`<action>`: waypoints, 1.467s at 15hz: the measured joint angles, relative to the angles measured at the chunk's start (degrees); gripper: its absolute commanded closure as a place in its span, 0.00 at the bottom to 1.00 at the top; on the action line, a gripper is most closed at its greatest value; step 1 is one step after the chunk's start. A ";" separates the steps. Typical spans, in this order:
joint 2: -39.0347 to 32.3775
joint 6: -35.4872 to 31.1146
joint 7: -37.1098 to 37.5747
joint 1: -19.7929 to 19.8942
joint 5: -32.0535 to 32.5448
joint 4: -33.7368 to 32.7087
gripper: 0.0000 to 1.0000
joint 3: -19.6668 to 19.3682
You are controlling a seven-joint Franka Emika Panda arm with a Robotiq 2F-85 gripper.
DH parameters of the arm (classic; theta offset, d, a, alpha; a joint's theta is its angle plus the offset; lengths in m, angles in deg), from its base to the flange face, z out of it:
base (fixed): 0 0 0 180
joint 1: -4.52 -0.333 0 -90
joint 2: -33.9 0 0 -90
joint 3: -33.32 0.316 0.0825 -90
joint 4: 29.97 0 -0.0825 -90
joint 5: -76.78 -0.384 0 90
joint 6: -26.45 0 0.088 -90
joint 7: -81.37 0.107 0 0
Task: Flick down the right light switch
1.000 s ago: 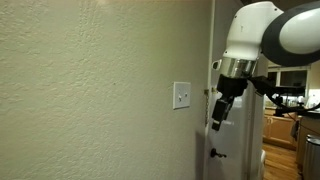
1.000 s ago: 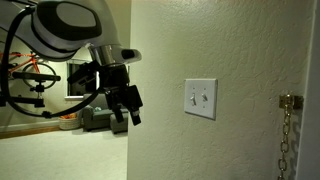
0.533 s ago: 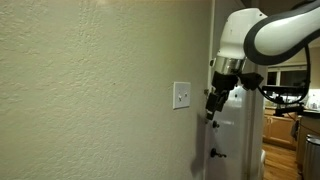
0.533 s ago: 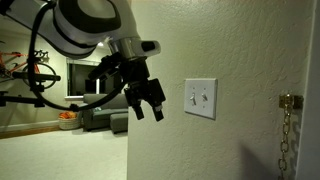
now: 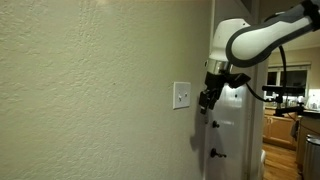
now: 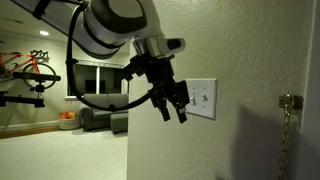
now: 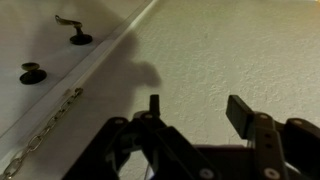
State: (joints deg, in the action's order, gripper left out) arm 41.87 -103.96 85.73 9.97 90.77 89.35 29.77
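A small white wall plate (image 5: 181, 95) with two tiny toggles sits on the textured wall. In an exterior view the plate (image 6: 205, 98) shows both toggles, while my gripper hangs just left of it. My gripper (image 6: 171, 103) is open and empty, close to the plate. In an exterior view my gripper (image 5: 205, 97) hangs just right of the plate. In the wrist view my fingers (image 7: 195, 110) face bare textured wall; the plate is mostly hidden behind my gripper there.
A door chain (image 6: 285, 135) hangs to the right of the plate. The wrist view shows the chain (image 7: 45, 125), a dark knob (image 7: 32, 74) and a handle (image 7: 73, 30) on the door. A wall corner (image 6: 128, 130) lies left of the plate.
My arm has swung toward the wall plate; the gripper now stands close to it.
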 measured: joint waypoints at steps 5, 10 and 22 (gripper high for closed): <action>-3.58 -0.20 0.00 0.01 -0.07 -6.16 0.58 -0.75; -4.17 -2.08 0.03 0.01 -0.15 -9.49 0.65 -0.83; -4.30 -10.03 0.07 0.01 -6.13 -10.37 0.89 -1.59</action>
State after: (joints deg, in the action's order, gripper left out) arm 37.57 -114.00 85.80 9.98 84.64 78.98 28.18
